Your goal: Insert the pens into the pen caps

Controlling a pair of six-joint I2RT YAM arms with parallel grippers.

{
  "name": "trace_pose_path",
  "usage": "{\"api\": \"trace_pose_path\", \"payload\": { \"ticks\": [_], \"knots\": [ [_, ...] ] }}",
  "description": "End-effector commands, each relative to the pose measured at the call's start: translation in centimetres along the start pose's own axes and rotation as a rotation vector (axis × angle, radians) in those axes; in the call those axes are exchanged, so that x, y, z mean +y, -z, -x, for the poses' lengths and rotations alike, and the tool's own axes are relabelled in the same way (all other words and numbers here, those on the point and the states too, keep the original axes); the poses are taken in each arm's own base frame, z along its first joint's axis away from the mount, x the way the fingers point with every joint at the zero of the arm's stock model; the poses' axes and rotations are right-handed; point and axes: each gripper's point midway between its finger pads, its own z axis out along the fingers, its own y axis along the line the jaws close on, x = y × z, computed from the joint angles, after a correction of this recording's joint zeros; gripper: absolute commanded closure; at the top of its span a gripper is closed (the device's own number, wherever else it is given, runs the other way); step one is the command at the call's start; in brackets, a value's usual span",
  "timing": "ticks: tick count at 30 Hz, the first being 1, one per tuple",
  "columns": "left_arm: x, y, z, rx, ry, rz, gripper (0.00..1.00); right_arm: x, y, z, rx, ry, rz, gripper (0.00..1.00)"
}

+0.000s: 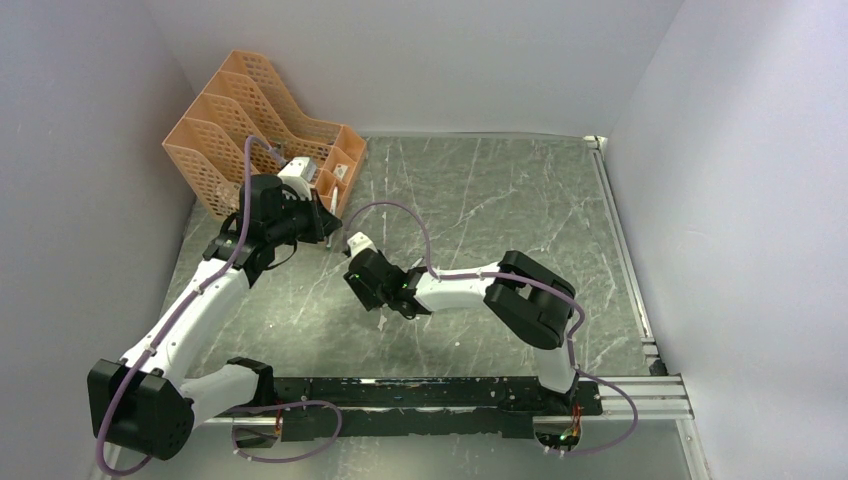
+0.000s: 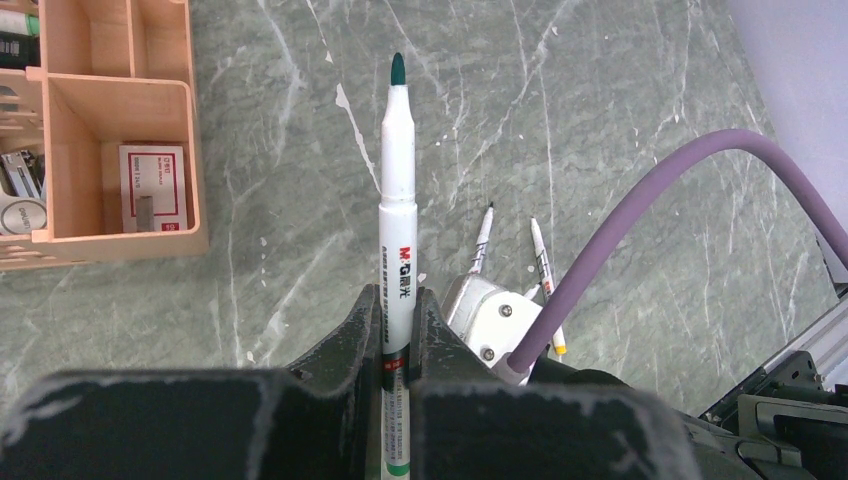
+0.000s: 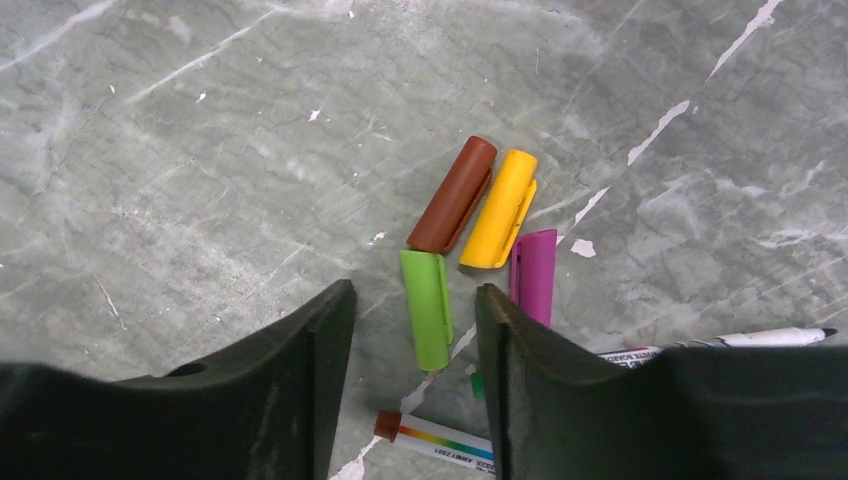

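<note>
My left gripper (image 2: 398,300) is shut on a white pen (image 2: 397,190) with a green tip, which sticks straight out from the jaws above the table. Two more pens (image 2: 483,240) (image 2: 543,265) lie on the table beyond it. My right gripper (image 3: 415,290) is open and hovers over the pen caps. The green cap (image 3: 428,310) lies between its fingers, touching neither. The brown-orange cap (image 3: 453,195), the yellow cap (image 3: 499,210) and the magenta cap (image 3: 533,275) lie just past it. A pen with a brown end (image 3: 435,437) lies under the jaws, and another pen (image 3: 760,340) lies to the right.
An orange desk organizer (image 1: 250,120) stands at the back left, close to the left gripper (image 1: 325,225); small office items sit in its compartments (image 2: 150,190). A purple cable (image 2: 640,230) arcs off the right wrist. A black rail (image 1: 450,395) runs along the near edge.
</note>
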Motion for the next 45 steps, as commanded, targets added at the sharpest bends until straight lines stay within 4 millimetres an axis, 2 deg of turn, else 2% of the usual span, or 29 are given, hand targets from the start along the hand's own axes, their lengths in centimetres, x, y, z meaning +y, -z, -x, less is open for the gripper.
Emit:
{"api": "trace_pose_path", "payload": {
  "ticks": [1, 8, 13, 16, 17, 20, 22, 24, 25, 26, 27, 30, 32, 36, 42, 45],
  "knots": [
    [0.0, 0.5, 0.3, -0.017, -0.010, -0.006, 0.93, 0.4, -0.3, -0.7, 0.040, 0.017, 0.016, 0.56],
    [-0.2, 0.5, 0.3, -0.021, -0.008, -0.018, 0.93, 0.5, 0.2, -1.0, 0.041, 0.001, 0.027, 0.85],
    [-0.4, 0.4, 0.3, -0.019, -0.003, -0.033, 0.93, 0.6, 0.8, -0.3, 0.012, -0.043, 0.032, 1.00],
    [-0.9, 0.3, 0.3, -0.027, 0.002, -0.061, 0.93, 0.7, 2.2, 1.9, -0.059, -0.091, 0.053, 1.00],
    [-1.3, 0.3, 0.3, -0.030, 0.001, -0.084, 0.93, 0.7, 3.3, 3.4, -0.105, -0.114, 0.070, 1.00],
    [-2.6, 0.2, 0.5, -0.055, 0.064, -0.157, 0.93, -0.3, 5.7, 6.6, -0.211, -0.197, 0.106, 1.00],
    [-4.3, 0.2, 0.6, -0.084, 0.094, -0.264, 0.93, -1.5, 7.8, 8.5, -0.290, -0.270, 0.140, 1.00],
    [-6.1, 0.5, 0.8, -0.115, 0.132, -0.386, 0.93, -3.1, 9.7, 9.6, -0.366, -0.355, 0.195, 1.00],
    [-7.0, 0.7, 0.9, -0.137, 0.147, -0.448, 0.93, -3.9, 11.0, 11.1, -0.432, -0.405, 0.236, 1.00],
    [-7.8, 1.0, 1.0, -0.154, 0.166, -0.506, 0.93, -5.0, 12.0, 11.3, -0.472, -0.462, 0.267, 1.00],
    [-8.5, 1.4, 1.2, -0.179, 0.185, -0.559, 0.93, -6.6, 13.1, 12.2, -0.537, -0.522, 0.285, 1.00],
    [-9.8, 2.6, 2.0, -0.254, 0.241, -0.668, 0.93, -9.5, 16.9, 14.6, -0.734, -0.638, 0.357, 1.00],
    [-10.7, 3.4, 2.4, -0.294, 0.242, -0.732, 0.93, -10.9, 18.5, 15.7, -0.817, -0.676, 0.397, 1.00],
    [-12.2, 4.3, 2.7, -0.350, 0.255, -0.831, 0.93, -11.8, 20.6, 18.1, -0.928, -0.689, 0.465, 1.00],
    [-14.4, 3.9, 2.3, -0.356, 0.274, -0.910, 0.93, -12.7, 23.0, 21.1, -1.096, -0.775, 0.675, 1.00],
    [-15.4, 3.7, 2.1, -0.349, 0.270, -0.924, 0.93, -12.8, 23.5, 22.1, -1.143, -0.785, 0.738, 1.00]
  ]
}}
